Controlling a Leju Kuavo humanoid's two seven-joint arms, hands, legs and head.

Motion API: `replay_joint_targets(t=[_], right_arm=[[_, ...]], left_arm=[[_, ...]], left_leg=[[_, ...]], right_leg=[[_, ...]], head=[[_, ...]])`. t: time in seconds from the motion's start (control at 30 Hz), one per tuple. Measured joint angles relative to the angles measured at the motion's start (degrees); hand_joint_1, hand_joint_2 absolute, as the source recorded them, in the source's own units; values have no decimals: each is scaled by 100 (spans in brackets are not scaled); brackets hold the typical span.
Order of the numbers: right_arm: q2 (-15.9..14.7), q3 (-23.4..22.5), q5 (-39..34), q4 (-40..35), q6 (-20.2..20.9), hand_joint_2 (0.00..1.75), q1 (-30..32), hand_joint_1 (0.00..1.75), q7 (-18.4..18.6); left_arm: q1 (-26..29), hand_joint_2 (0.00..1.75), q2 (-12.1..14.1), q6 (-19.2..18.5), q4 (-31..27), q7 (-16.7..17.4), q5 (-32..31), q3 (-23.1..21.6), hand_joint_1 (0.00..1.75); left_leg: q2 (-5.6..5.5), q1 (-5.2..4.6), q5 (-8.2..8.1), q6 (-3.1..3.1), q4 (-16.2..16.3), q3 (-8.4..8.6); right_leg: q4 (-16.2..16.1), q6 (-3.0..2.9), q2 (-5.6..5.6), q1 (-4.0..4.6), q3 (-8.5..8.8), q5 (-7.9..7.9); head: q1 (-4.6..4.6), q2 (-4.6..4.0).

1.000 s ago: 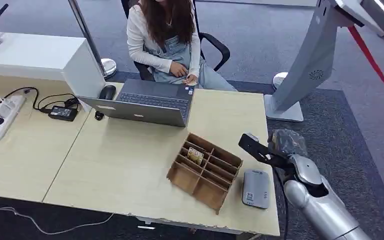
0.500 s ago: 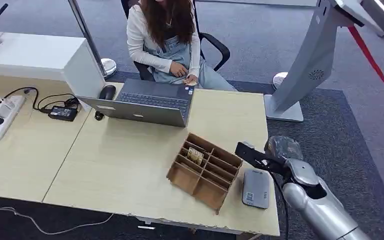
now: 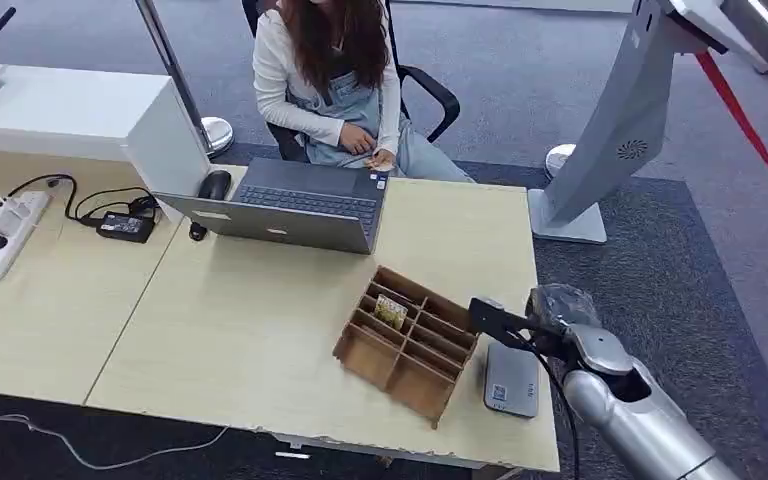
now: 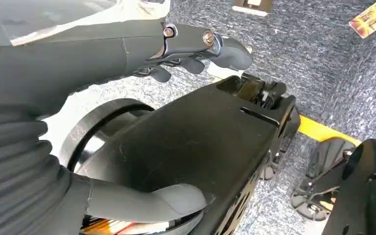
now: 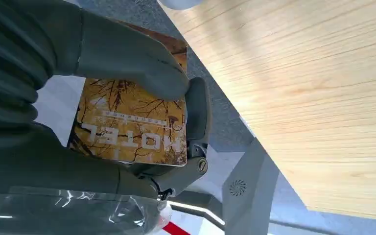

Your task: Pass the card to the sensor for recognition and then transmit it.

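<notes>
My right hand (image 3: 516,325) hovers off the table's right edge, beyond the grey card sensor (image 3: 512,378), which lies flat near the table's front right corner. In the right wrist view the thumb and fingers pinch a golden-brown card (image 5: 132,128) printed "HOTEL". A wooden compartment box (image 3: 410,342) sits left of the sensor, with another card (image 3: 391,311) standing in one of its far compartments. My left hand (image 4: 176,46) hangs by my body over the carpet, fingers apart and holding nothing.
A person (image 3: 330,70) sits at the far side of the table behind an open laptop (image 3: 290,205). A grey kiosk stand (image 3: 610,130) rises off the table's right edge. A power strip (image 3: 5,230) and adapter lie at far left. A small card-like item (image 4: 372,17) lies on the carpet.
My right hand has come slightly down and to the left with the card, but is still beside the table's right edge. Everything else on the table stayed put.
</notes>
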Motion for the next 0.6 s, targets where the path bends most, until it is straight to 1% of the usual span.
replay_joint_targets(t=[0.17, 0.43, 0.6], right_arm=[[-7, 42, -37, 22, 59, 175, 0, 175, 0], [-15, 94, -129, 81, 181, 175, 5, 175, 2], [-37, 131, -179, 77, 236, 175, 8, 175, 66]], left_arm=[[5, 175, -4, -13, 0, 15, 48, 55, 0], [27, 175, -7, -2, 0, 127, 350, 164, 0], [44, 175, -9, 0, 0, 177, 538, 254, 0]], left_leg=[[0, 0, 0, 0, 0, 0], [1, 0, 0, 0, 0, 1], [1, 0, 0, 0, 0, 2]], right_leg=[[0, 0, 0, 0, 0, 0], [0, 0, 0, 0, 0, 0], [0, 0, 1, 0, 1, 0]], head=[[0, 0], [0, 0], [0, 0]])
